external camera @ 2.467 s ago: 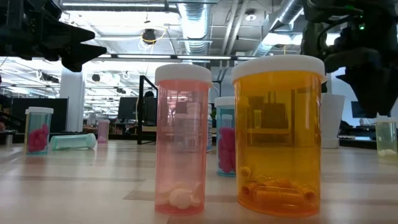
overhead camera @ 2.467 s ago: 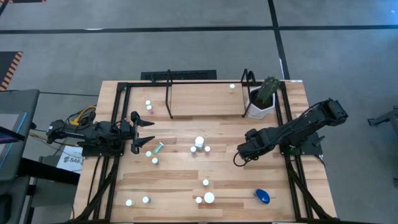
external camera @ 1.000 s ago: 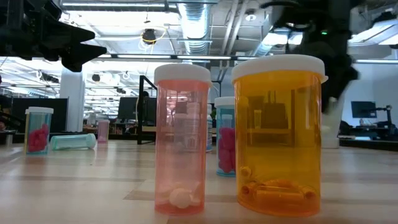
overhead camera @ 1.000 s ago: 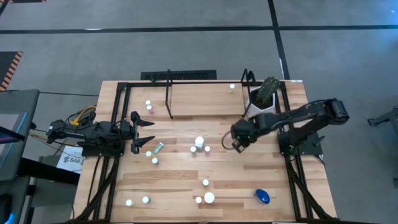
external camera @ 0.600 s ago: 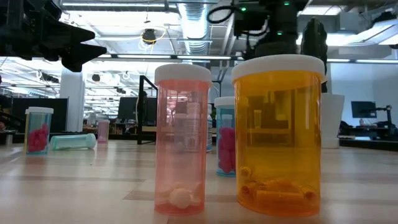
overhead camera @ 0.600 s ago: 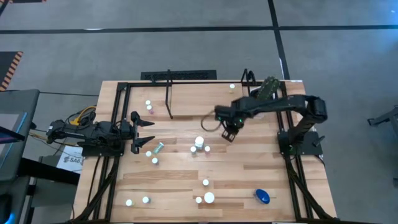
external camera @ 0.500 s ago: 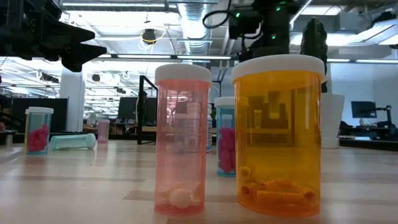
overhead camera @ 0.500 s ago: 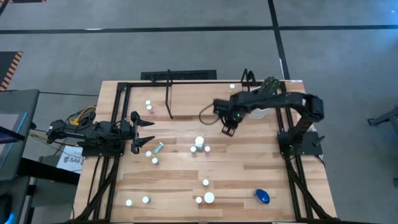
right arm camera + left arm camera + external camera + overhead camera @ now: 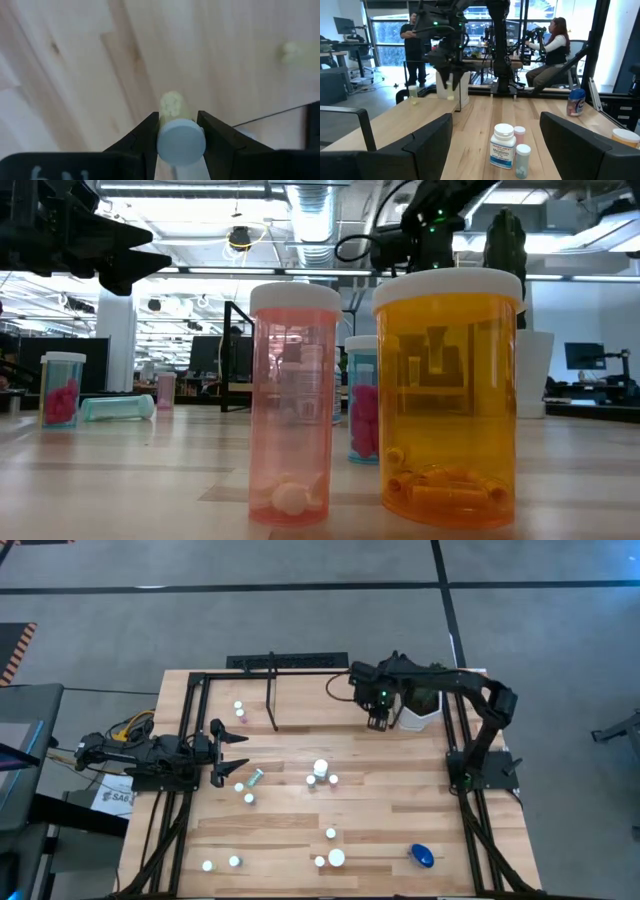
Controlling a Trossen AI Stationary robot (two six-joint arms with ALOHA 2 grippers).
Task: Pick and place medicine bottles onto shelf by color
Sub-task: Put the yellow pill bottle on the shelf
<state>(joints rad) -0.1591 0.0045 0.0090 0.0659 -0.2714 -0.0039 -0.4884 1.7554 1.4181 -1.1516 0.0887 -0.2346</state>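
My right gripper (image 9: 378, 722) hangs over the table's far part, just in front of the shelf's right upright (image 9: 394, 690), shut on a small pale yellow-green medicine bottle (image 9: 175, 117) with a white cap. A like bottle (image 9: 373, 680) stands on the shelf board; another (image 9: 239, 708) stands at its left. More bottles stand mid-table (image 9: 320, 772), near the front edge (image 9: 335, 858) and at the left (image 9: 245, 788); a blue-capped one (image 9: 422, 856) stands front right. My left gripper (image 9: 225, 754) waits open at the left edge. My right gripper pinches the bottle's top end, at its white cap (image 9: 167, 142), between its two fingers. The fingers (image 9: 145, 135) come from above, pointing down. The bottle hangs upright below them, cap up, lifted clear of the table.
A white pot with a green plant (image 9: 425, 700) stands right beside my right gripper. Black frame rails (image 9: 185, 740) run along the table's sides. Pink (image 9: 292, 405) and orange (image 9: 448, 395) bottles fill the low view. People (image 9: 555, 45) are in the room behind.
My right gripper has carried the pale bottle from mid-table toward the far edge, up to the shelf beside the plant pot, and its wrist has rolled on the way. The bottle stays upright and clear of the table.
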